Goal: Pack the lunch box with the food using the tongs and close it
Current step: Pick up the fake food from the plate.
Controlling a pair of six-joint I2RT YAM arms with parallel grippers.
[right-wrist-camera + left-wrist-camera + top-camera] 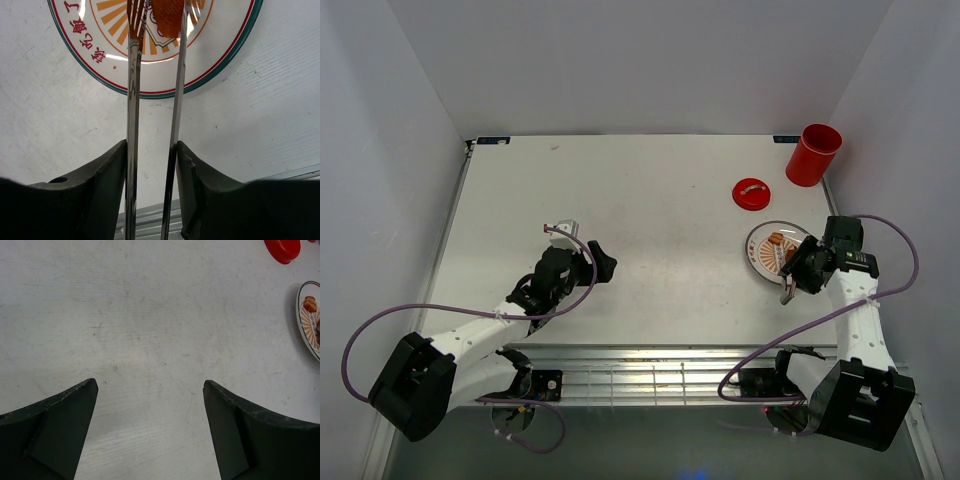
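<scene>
From above, the lunch box (814,154) stands open at the counter's (660,200) far right, lid (752,193) lying apart, seemingly unpacked. Left wrist: left end effector (150,435) spread wide, empty. Right wrist: right end effector (152,170) clamped on the tongs (131,110), tips at food (167,15) on the plate (210,50).
</scene>
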